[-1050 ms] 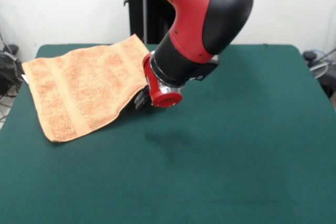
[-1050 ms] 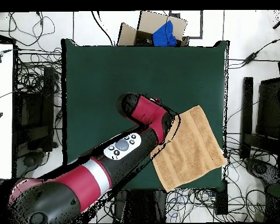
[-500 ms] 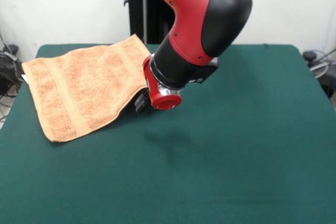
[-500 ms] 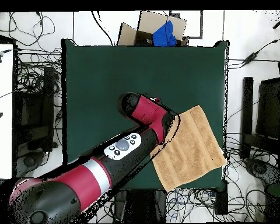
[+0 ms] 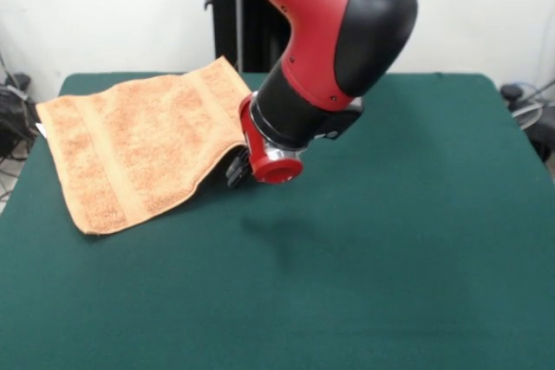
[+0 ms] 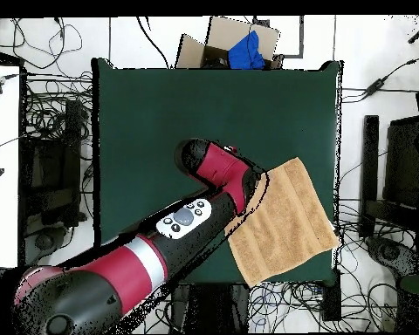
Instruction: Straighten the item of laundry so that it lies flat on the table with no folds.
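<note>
The claw [image 5: 234,167], its state hidden, is sitting at the towel [image 5: 139,150] edge facing the table [image 5: 416,240] centre, the towel sprawling toward the table corner.

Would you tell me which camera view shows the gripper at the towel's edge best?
The front view: the gripper shows as dark tips below the red wrist, right at the towel edge, though open or shut is unclear. In the overhead view the arm covers it partly.
</note>
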Action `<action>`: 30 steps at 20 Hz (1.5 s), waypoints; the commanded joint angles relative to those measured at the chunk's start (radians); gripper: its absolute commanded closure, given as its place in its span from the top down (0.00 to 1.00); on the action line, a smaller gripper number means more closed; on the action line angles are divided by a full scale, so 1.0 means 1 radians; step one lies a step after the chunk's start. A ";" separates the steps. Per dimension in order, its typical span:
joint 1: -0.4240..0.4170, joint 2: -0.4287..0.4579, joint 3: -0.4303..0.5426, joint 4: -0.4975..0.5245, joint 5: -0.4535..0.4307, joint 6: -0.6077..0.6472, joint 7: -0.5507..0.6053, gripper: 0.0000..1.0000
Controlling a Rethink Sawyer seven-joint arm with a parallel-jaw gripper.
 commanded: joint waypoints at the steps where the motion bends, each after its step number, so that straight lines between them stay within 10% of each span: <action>1: -0.020 0.008 0.215 0.023 0.046 0.028 0.240 0.00; 30: -0.043 -0.013 0.307 0.143 -0.014 0.084 0.218 0.00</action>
